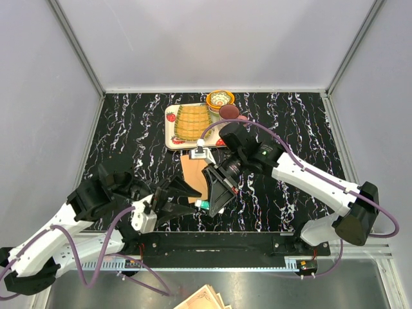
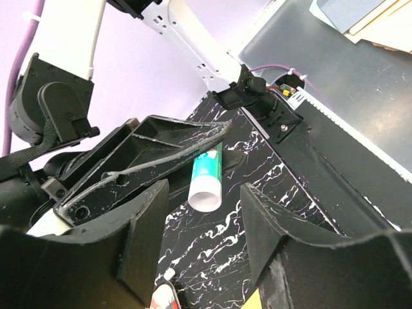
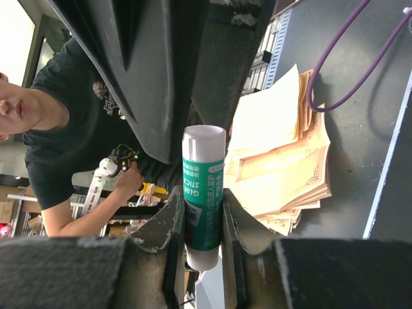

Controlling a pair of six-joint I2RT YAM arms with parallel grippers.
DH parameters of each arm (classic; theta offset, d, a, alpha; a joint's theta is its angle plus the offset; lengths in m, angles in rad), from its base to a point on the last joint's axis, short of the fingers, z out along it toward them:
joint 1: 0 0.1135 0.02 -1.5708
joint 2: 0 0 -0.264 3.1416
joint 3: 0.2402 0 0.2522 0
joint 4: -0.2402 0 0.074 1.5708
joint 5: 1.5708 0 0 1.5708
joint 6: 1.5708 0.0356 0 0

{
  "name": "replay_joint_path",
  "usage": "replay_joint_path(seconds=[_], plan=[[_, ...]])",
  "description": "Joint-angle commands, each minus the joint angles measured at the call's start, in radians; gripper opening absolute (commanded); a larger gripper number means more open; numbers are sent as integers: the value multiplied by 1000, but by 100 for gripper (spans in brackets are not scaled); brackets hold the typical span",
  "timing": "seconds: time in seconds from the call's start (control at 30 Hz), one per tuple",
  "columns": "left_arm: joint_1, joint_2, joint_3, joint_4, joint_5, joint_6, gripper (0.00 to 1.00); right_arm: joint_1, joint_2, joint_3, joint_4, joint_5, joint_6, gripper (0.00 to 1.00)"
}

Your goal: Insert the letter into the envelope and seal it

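Observation:
The orange-tan envelope (image 1: 192,168) lies flat on the black marbled table, just in front of the tray, partly under the arms. The letter does not show as a separate sheet. My right gripper (image 1: 212,199) is shut on a green and white glue stick (image 1: 201,204), holding it above the table near the envelope's front edge. In the right wrist view the glue stick (image 3: 203,193) sits upright between the right gripper's (image 3: 199,215) fingers. My left gripper (image 1: 188,193) is open and empty, pointing at the glue stick (image 2: 207,177) from close by. In its own view the left gripper (image 2: 203,225) stands about half open.
A strawberry-patterned tray (image 1: 170,132) with a yellow-green striped item stands at the back centre. A small patterned bowl (image 1: 220,99) and a brown disc (image 1: 229,111) are beside it. A stack of ornate-edged beige paper (image 1: 205,299) lies below the table's near edge, also in the right wrist view (image 3: 283,161).

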Motion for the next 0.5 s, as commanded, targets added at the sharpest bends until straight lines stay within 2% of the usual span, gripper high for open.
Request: replay_joint_path(seconds=[0.0, 0.1, 0.23, 0.27, 0.37, 0.47], plan=[[-36, 24, 26, 35, -32, 48, 52, 17, 1, 13, 33, -51, 18, 0], [-56, 32, 29, 32, -55, 43, 45, 21, 0, 14, 36, -52, 20, 0], [-67, 41, 39, 6, -73, 28, 29, 21, -2, 21, 37, -51, 24, 0], [-67, 41, 44, 3, -75, 11, 22, 21, -2, 22, 36, -46, 24, 0], [-66, 38, 55, -3, -81, -26, 16, 15, -7, 25, 27, -15, 7, 0], [-67, 48, 73, -3, -80, -162, 13, -30, 0, 48, -11, 38, -19, 0]])
